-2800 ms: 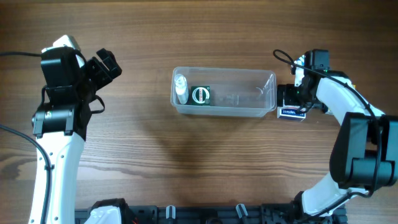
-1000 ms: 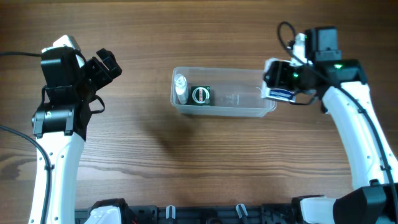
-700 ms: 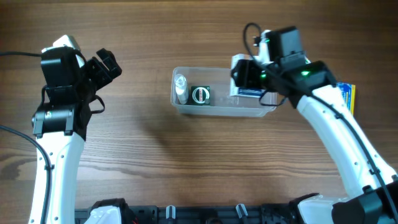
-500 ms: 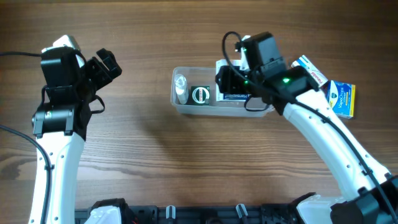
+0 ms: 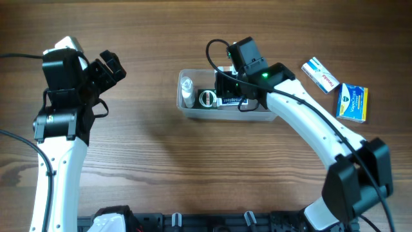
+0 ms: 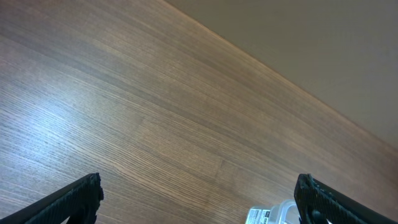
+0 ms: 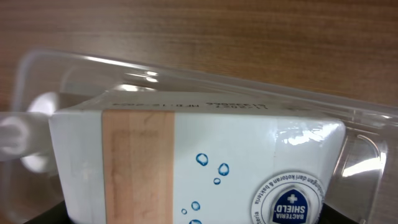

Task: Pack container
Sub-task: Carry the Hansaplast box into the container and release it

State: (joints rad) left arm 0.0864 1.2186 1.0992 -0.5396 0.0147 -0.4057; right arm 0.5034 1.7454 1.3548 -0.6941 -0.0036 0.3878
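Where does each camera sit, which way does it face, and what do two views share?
Overhead: above the table, facing straight down; both arms, container, right claw holding a white box at it.
Left wrist: on the left arm, facing across the tabletop; left claw open, tips in the bottom corners.
Right wrist: on the right arm, close on the box and container wall; claw barely shows.
Shared by overhead and right wrist: box, container.
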